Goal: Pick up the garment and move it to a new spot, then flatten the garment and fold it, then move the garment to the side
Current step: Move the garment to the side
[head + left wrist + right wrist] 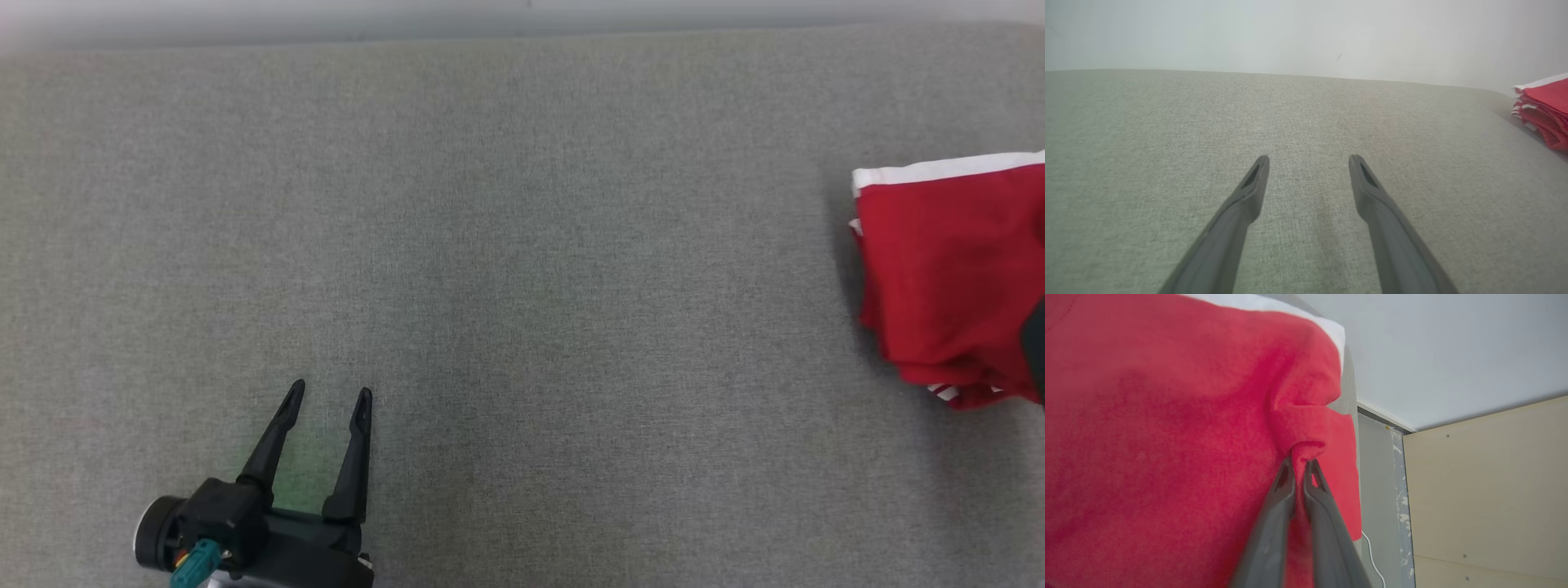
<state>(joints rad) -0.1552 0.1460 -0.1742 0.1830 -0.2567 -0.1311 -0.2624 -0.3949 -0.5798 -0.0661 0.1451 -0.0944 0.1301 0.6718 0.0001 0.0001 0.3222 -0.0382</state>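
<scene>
The grey cloth-covered bench [522, 245] stretches ahead of the left pincer [331, 389]. Its fingers stand spread and hold nothing, and it sits low, probably parked out of the way. Far to that pincer's right lies the red garment [939, 278] with white trim, folded in layers and cut off by the frame edge. The right pincer [1299, 460] is clamped on a puckered fold of it, likely to drag it aside as the last step. What kind of garment it is stays unclear. A dark shape [1035, 343] at its edge is too cropped to identify.
</scene>
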